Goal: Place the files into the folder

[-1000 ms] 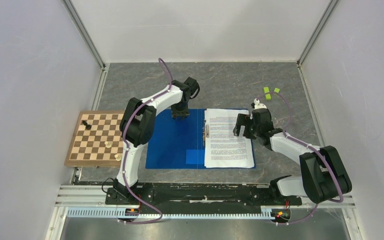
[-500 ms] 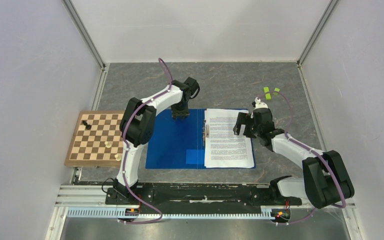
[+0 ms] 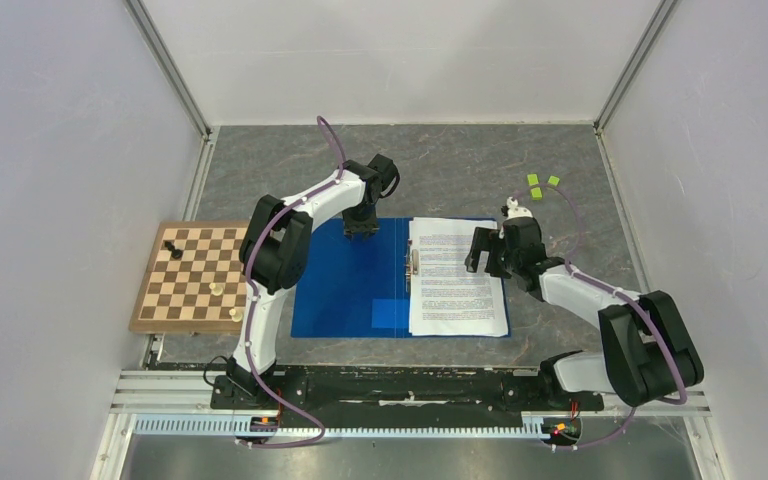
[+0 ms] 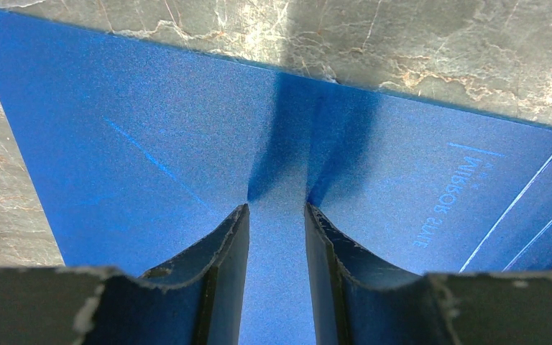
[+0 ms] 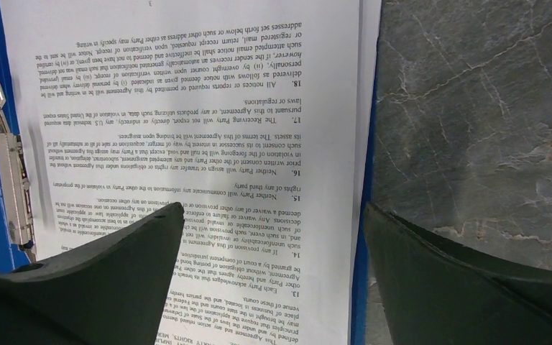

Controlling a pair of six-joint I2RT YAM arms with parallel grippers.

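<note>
The blue folder lies open and flat at the table's middle. The files, white printed sheets, lie on its right half beside the metal clip. My left gripper stands on the far edge of the folder's left half. In the left wrist view, the left gripper has its jaws a narrow gap apart with only the blue cover between them. My right gripper is wide open over the sheets' right edge. In the right wrist view, the right gripper has one finger over the files and the other beyond the folder's rim.
A wooden chessboard with a few pieces lies left of the folder. Small green blocks sit behind the right gripper. A paler blue square shows on the folder's near part. Walls close three sides.
Almost nothing. The right arm's elbow shifts slightly; both grippers stay where they were, and the folder and sheets have not moved.
</note>
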